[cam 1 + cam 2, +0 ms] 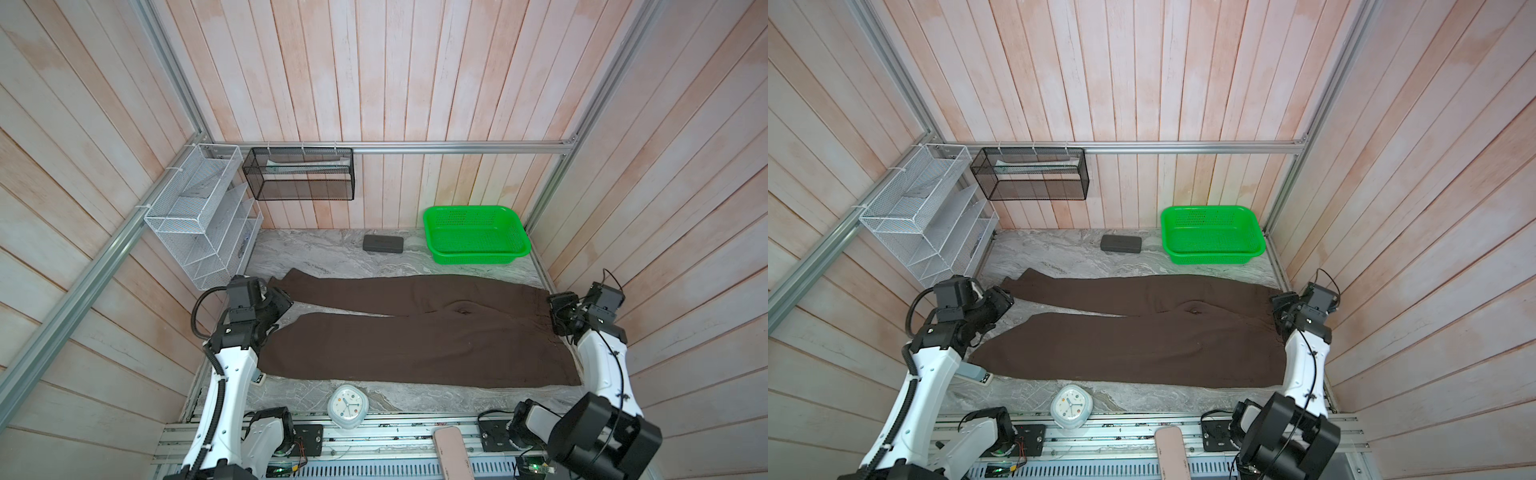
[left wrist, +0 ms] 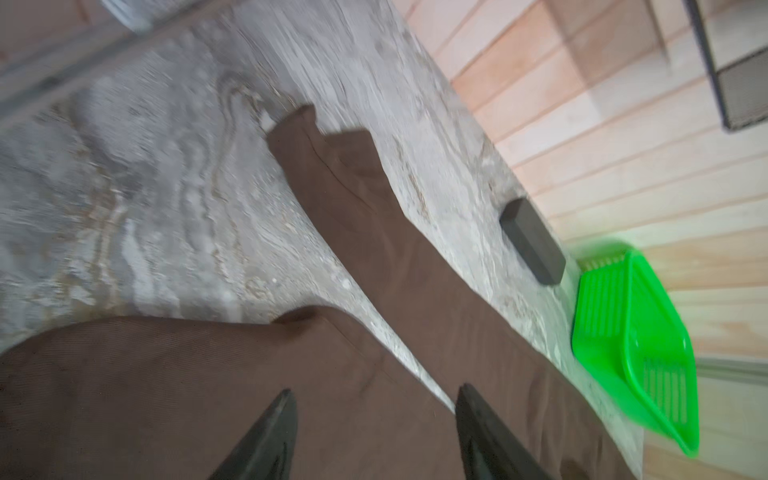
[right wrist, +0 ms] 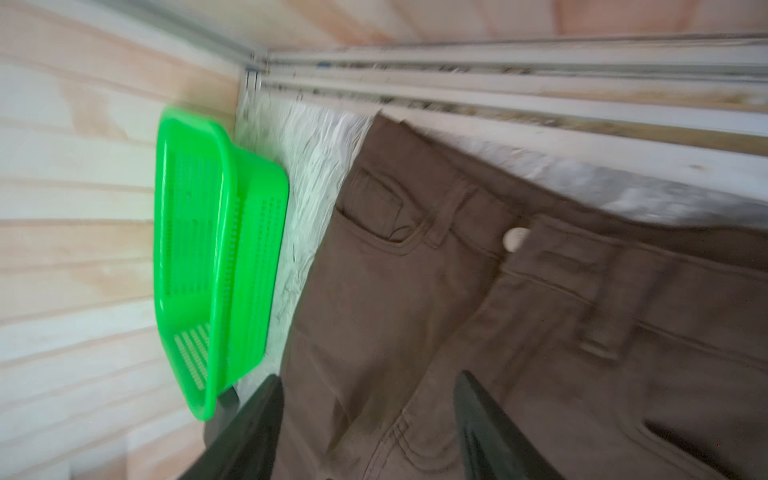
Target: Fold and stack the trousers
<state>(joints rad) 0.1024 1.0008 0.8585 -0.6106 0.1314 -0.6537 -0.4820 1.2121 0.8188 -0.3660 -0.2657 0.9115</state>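
The dark brown trousers [image 1: 415,345] [image 1: 1142,349] lie spread flat across the marble table, waist to the right and both legs running left, with a narrow wedge of table between the legs. My left gripper [image 1: 286,304] [image 1: 1005,297] hovers at the leg ends. In the left wrist view this gripper [image 2: 374,390] stands open over the cloth [image 2: 166,395], nothing between its fingers. My right gripper [image 1: 555,309] [image 1: 1277,307] is at the waistband. In the right wrist view it [image 3: 369,375] is open above the pocket and fly area [image 3: 415,311], holding nothing.
A green basket [image 1: 478,255] sits at the back right, a small dark grey case [image 1: 382,244] to its left. A white clock [image 1: 348,405] lies at the front edge. A white wire rack [image 1: 199,220] and black mesh shelf [image 1: 299,174] hang on the left and back walls.
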